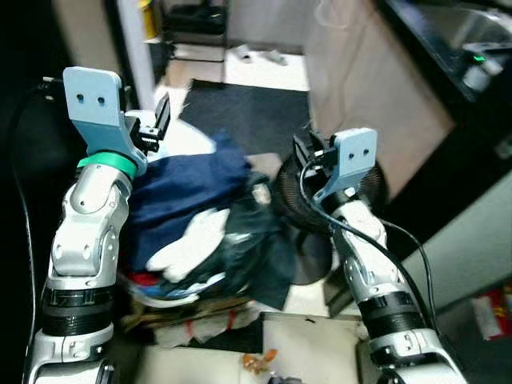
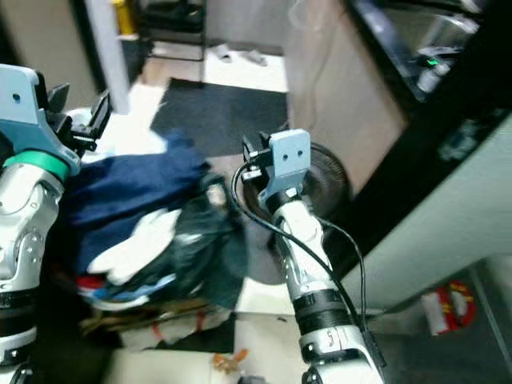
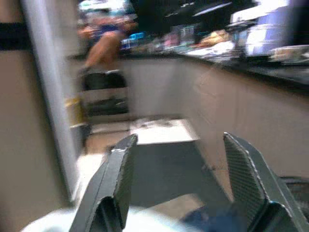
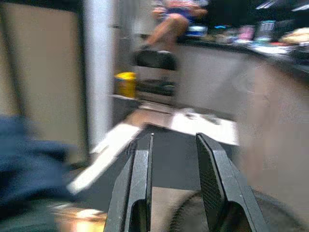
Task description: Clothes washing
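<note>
With both arms raised over the laundry and nothing in hand, the left end effector (image 3: pixel 178 183) hangs with its two black fingers spread wide and empty above the far left edge of the heap, and the right end effector (image 4: pixel 174 188) hangs with its fingers apart, more narrowly, and empty over the black floor fan (image 1: pixel 296 200) beside the heap. Between and below them lies the pile of clothes (image 1: pixel 208 232), heaped in what looks like a basket on the floor: a navy garment (image 1: pixel 188 180) on top, a white garment (image 1: pixel 192 240) under it, dark green cloth (image 1: pixel 256 240) spilling toward the fan. I judge the main risk to be the right arm reaching down wide of the pile, so the fingers strike the fan's grille or catch the cable (image 2: pixel 264 220) looped at its wrist. A shallow pinch could lift only one layer and drag the hanging green cloth onto the dark floor mat (image 1: pixel 248 112).
</note>
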You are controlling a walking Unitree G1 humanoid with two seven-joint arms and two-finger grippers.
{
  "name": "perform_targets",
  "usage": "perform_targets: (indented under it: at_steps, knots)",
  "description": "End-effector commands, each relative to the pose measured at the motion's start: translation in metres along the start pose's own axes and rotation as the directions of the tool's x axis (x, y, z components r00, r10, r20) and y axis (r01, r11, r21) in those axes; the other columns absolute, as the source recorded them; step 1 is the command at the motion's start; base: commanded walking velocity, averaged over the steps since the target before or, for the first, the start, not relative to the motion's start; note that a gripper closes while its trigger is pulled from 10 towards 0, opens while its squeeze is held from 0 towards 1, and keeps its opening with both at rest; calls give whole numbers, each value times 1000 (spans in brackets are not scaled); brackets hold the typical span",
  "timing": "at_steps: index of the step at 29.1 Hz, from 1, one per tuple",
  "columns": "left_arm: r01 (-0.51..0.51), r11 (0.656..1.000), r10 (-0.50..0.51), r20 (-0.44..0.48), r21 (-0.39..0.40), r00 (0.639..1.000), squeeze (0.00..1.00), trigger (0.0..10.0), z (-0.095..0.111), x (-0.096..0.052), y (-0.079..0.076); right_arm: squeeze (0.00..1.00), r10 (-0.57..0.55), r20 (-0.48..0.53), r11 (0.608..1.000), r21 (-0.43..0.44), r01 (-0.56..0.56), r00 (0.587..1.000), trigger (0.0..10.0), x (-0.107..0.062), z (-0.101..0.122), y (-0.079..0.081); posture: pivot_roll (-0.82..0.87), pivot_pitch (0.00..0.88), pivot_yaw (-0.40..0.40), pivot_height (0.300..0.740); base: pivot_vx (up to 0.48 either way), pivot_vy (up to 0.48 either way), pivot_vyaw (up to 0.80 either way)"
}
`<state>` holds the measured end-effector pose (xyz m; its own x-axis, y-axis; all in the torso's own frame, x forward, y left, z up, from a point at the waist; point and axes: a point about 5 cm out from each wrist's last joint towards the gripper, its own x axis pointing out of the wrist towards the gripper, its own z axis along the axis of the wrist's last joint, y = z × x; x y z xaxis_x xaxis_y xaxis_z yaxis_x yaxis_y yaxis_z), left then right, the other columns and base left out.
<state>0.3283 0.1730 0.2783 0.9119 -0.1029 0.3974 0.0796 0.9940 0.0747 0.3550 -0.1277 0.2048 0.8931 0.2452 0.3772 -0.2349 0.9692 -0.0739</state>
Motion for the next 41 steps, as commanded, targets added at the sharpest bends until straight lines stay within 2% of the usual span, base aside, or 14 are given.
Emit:
perform_targets:
  at_steps: [1,9,26,27,28,30,31,33,34,35,36,38,41]
  knots:
    - [-28,1000,28,-30,6,999,0,10000,-5,-2,7,0,13,1,1000,6,-13,1000,10000,0,-1,6,32,53,-22,740,0,0,0]
    - [-9,1000,9,-33,5,999,0,10000,-6,-2,3,0,16,6,1000,-1,-16,1000,10000,0,0,6,32,53,-21,740,0,0,0]
    - [-22,1000,22,-38,13,999,0,10000,-7,-2,5,0,48,39,999,-24,-47,998,10000,4,8,12,33,54,-19,740,0,0,0]
    - [27,999,-25,-46,45,999,0,10000,-7,-3,4,0,95,70,992,-88,-89,993,10000,6,15,17,33,53,-19,740,0,0,0]
    - [27,999,-25,-46,45,999,0,10000,-7,-3,4,0,95,70,992,-88,-89,993,10000,6,15,17,33,53,-19,740,0,0,0]
    - [114,992,-111,-62,47,992,0,10000,-7,-5,1,0,138,95,980,-155,-122,986,10000,8,21,21,33,52,-19,740,0,0,0]
    - [197,980,-198,-109,-15,974,0,10000,-11,-11,-4,0,180,94,967,-199,-159,979,10000,9,23,24,38,50,-21,740,0,0,0]
    - [280,956,-292,-187,-90,938,0,10000,-22,-23,-13,0,233,75,950,-230,-210,970,10000,9,22,27,41,48,-22,740,0,0,0]
    - [280,956,-292,-187,-90,938,0,10000,-22,-23,-13,0,233,75,950,-230,-210,970,10000,9,22,27,41,48,-22,740,0,0,0]
    - [257,965,-262,-272,-52,926,0,10000,-41,-37,-11,0,238,41,948,-226,-223,970,10000,7,15,26,41,47,-21,740,0,0,0]
    - [218,976,-213,-298,-17,930,0,10000,-49,-42,-6,0,227,27,953,-212,-217,973,10000,5,11,24,45,47,-26,740,0,0,0]
    - [152,988,-137,-310,26,941,0,10000,-56,-47,4,0,202,15,964,-181,-196,979,10000,4,8,20,51,46,-33,740,0,0,0]
    - [121,992,-105,-320,32,942,0,10000,-59,-49,11,0,190,11,970,-158,-186,982,10000,4,6,19,52,46,-34,740,0,0,0]
